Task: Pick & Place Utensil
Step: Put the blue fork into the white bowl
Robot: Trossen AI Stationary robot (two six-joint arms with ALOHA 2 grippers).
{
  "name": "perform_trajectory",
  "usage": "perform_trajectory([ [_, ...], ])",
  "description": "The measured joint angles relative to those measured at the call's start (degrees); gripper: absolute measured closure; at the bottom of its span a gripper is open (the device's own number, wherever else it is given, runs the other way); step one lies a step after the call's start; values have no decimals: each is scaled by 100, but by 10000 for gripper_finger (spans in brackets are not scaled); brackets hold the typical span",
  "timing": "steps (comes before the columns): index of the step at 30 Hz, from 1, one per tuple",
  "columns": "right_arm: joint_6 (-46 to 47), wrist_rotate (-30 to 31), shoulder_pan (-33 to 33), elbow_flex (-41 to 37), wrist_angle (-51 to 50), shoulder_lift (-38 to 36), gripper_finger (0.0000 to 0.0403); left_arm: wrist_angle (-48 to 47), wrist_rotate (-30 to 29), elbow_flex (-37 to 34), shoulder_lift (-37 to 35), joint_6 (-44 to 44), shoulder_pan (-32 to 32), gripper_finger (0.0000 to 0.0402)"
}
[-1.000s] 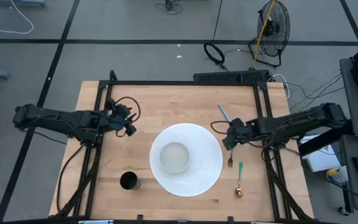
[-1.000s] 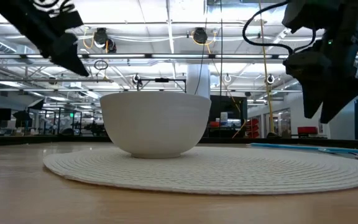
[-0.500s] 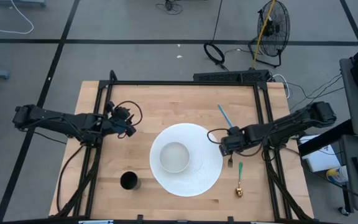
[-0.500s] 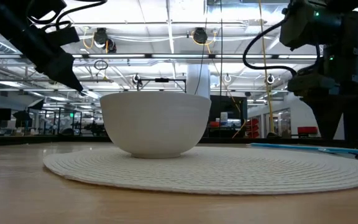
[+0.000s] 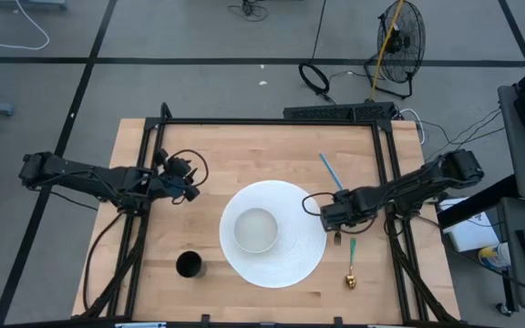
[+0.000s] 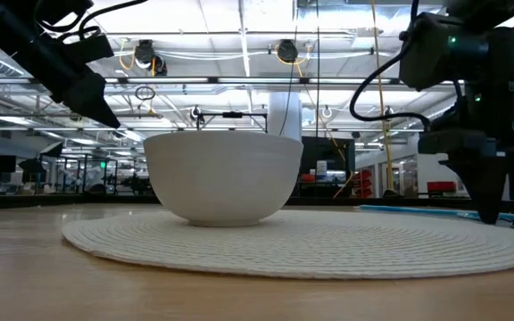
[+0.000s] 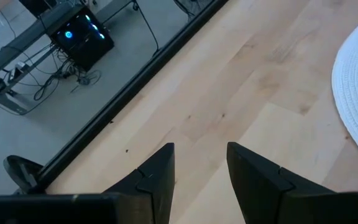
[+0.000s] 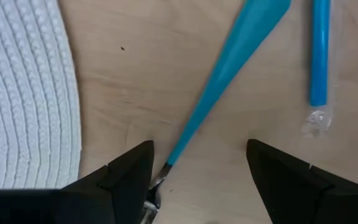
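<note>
No legible text, label, brand, number or sign found in any view. Items in the room beyond the table are too distant or blurred to yield any readable markings.

Teal-handled fork [image 8: 229, 68] lies flat on wood beside the woven placemat [image 8: 23, 99].

Bright, even overhead light — soft faint shadows, backlit dark arms, slightly blurred foreground.
</note>
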Motion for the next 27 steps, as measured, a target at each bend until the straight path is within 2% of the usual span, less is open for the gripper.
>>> perform_trajectory([
  [7, -147, 12, -4, 1, 126, 223, 166, -2, -8, 0, 0, -3, -1, 250],
  [17, -534, 149, -4, -12, 261, 218, 265, -2, -14, 0, -2, 6, -1, 250],
  [27, -771, 154, -7, -15, 272, 222, 323, -4, -15, 0, -2, 6, -1, 250],
])
